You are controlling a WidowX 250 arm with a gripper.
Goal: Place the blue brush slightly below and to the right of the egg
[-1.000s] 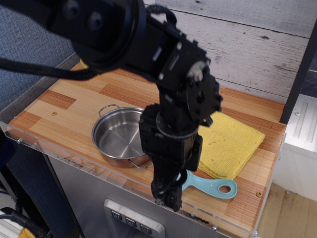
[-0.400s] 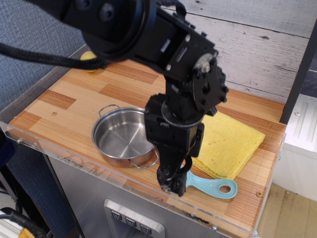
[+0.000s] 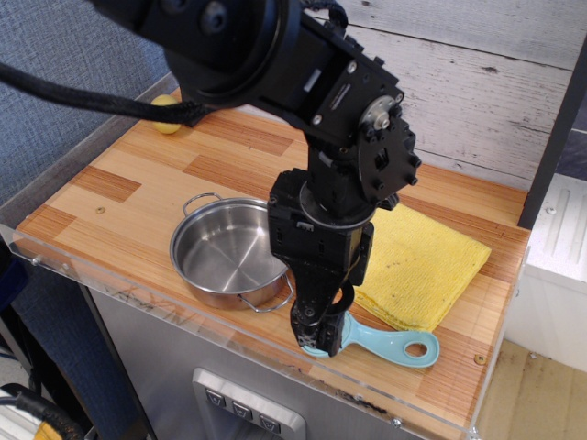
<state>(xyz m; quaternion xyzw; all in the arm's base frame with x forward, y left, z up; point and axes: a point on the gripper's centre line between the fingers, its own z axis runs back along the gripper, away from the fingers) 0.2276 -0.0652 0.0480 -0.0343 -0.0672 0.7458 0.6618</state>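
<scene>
Whitewashed planks are forming the wall behind a wooden counter [image 3: 138,183] of striped light and reddish boards, edged with clear plastic and sitting on a grey metal cabinet.

In the single view, the black robot arm [image 3: 303,82] is reaching down from the upper left and is covering much of the counter's middle. Its pincer [image 3: 319,337] is pointing down near the front edge, right over the head end of the blue brush [image 3: 390,343], and a sliver of blue is showing at its tip. Whether the jaws are clenched on the brush or released around it I cannot tell, since the arm's own body is hiding the contact. The brush is lying near the front right corner, its flat handle running toward the right edge with the oval hole at the far end.

The egg [image 3: 166,112] is sitting at the back left corner, well apart from the brush and partly hidden by the arm. A steel pot [image 3: 225,252] is standing empty near the front edge, just left of the pincer. A folded yellow cloth [image 3: 426,261] is lying flat toward the right edge, just behind the brush handle.
</scene>
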